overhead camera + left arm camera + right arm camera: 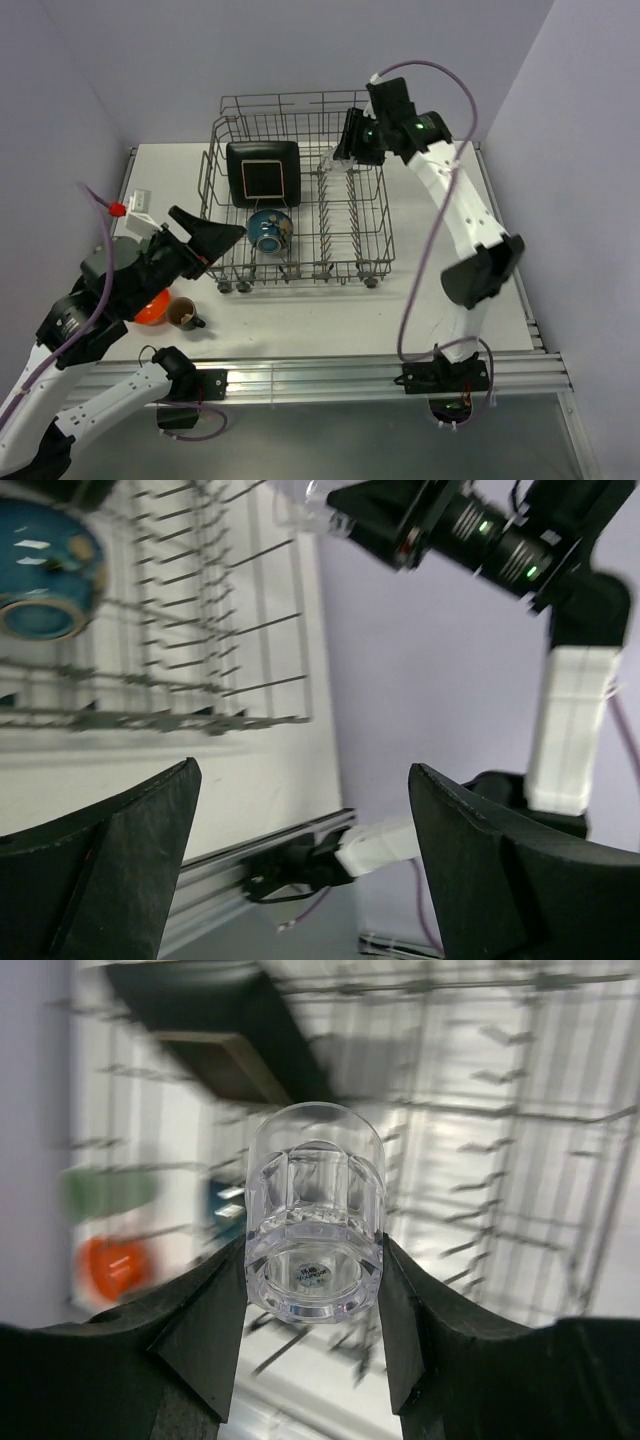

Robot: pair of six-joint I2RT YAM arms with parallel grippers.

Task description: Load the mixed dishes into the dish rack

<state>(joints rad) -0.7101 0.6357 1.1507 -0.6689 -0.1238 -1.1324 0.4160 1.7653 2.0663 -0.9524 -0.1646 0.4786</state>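
My right end effector (313, 1265) is closed on the glass (315, 1210), with a finger pressed to each side of it. In the top view it holds the glass over the tines in the back right part of the rack (300, 272). The background in the right wrist view is too blurred for me to tell how close the glass is to the wires.

My left end effector (300, 865) is spread wide and holds nothing. It hangs just off the rack's front left corner, above the worktop (330, 310).

In the rack, the plate (263, 175) stands upright at the back left. The blue bowl (269, 230) lies tipped just in front of it. On the worktop, the orange bowl (150, 308) is partly hidden under my left arm, and the mug (184, 315) is just beside it
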